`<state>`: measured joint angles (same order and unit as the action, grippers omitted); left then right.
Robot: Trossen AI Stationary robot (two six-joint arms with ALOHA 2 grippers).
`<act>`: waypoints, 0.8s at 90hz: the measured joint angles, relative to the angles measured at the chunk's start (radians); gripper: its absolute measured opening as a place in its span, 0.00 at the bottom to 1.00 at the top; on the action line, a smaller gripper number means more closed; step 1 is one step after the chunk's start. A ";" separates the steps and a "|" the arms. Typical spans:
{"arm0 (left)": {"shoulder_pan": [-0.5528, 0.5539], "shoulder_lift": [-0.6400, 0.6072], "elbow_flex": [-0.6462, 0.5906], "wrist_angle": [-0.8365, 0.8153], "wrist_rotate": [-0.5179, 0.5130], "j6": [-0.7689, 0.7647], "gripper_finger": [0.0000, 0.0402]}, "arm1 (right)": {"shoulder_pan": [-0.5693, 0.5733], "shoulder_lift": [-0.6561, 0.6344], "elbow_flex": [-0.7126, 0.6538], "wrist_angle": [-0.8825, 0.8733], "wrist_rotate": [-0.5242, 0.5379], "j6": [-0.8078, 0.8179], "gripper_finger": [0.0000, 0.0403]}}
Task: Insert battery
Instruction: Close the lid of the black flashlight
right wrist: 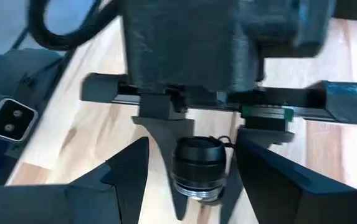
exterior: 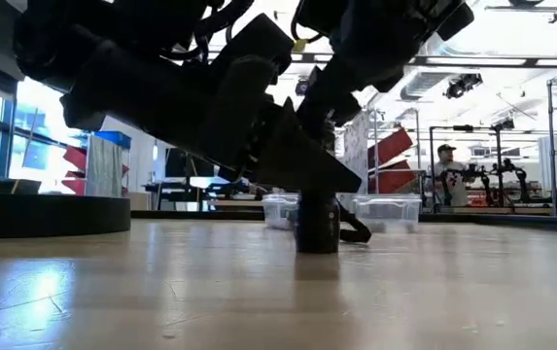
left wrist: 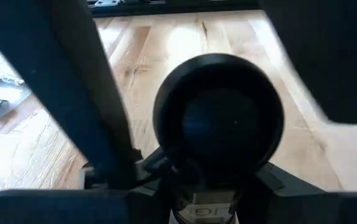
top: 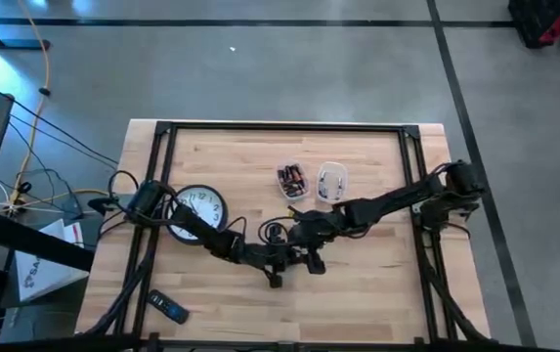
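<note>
Lower middle of the high view: left gripper (top: 277, 273) and right gripper (top: 313, 260) nose to nose, almost touching. Between them, a black cylinder (exterior: 317, 225), probably a torch body, upright on the table (top: 377, 284) with its long axis vertical and its round end facing up.

Left gripper apparently pinching the cylinder from the side, steadying it. Right gripper spread wide, one finger (right wrist: 125, 180) on each side of the cylinder, with its round end seen between them; no battery in either pincer. Judged nearer to the batteries, so likely the arm to fetch one, then bring it straight down onto the cylinder's top end. Little room there: the left gripper crowds the top, and a cable loops just left of it.

Further up in the high view, just above the right forearm, a small clear tray (top: 292, 181) with loose batteries (top: 290, 179), well apart from the cylinder. Beside it to the right, a second clear tray (top: 331, 182), contents unclear. Left of centre, a round clock (top: 201, 207), partly under the left arm. Lower left, a dark remote (top: 168, 308). Beyond the table, on the right of the low view, a person (exterior: 446, 175) standing at benches.
</note>
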<state>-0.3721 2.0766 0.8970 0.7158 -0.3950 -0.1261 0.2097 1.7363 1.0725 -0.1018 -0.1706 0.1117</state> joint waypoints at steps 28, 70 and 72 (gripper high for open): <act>0.000 0.000 0.000 0.000 -0.006 -0.005 0.25 | 0.001 0.000 0.000 -0.003 0.030 0.007 0.27; -0.029 0.003 -0.001 0.045 -0.051 0.035 0.24 | 0.045 -0.061 -0.190 0.367 0.143 0.096 0.17; -0.030 0.003 -0.002 0.047 -0.055 0.036 0.24 | 0.047 -0.061 -0.212 0.408 0.143 0.106 0.17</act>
<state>-0.4026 2.0800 0.8955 0.7627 -0.4497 -0.0898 0.2567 1.6752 0.8608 0.3066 -0.0276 0.2177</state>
